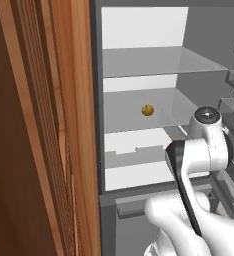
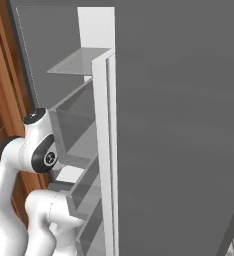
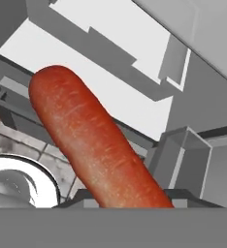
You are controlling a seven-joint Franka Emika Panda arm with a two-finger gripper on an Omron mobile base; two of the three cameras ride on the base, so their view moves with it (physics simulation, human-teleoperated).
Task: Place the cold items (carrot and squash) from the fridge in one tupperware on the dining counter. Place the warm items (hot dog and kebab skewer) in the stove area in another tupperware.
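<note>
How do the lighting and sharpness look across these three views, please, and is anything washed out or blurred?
Left base view: even flat light, the fridge's back wall nearly blown white, the small yellow squash crisp. Right base view: the grey fridge door is dull, without glare. Hand view: the carrot looms close, slightly soft, softly shaded along one side.

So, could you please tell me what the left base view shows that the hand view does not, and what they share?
The left base view alone shows the small yellow squash sitting on a middle fridge shelf, plus the wooden cabinet side. The hand view alone shows the carrot close up, running up from between the fingertips, apparently held by the gripper. Both share the open fridge's grey and white interior.
</note>
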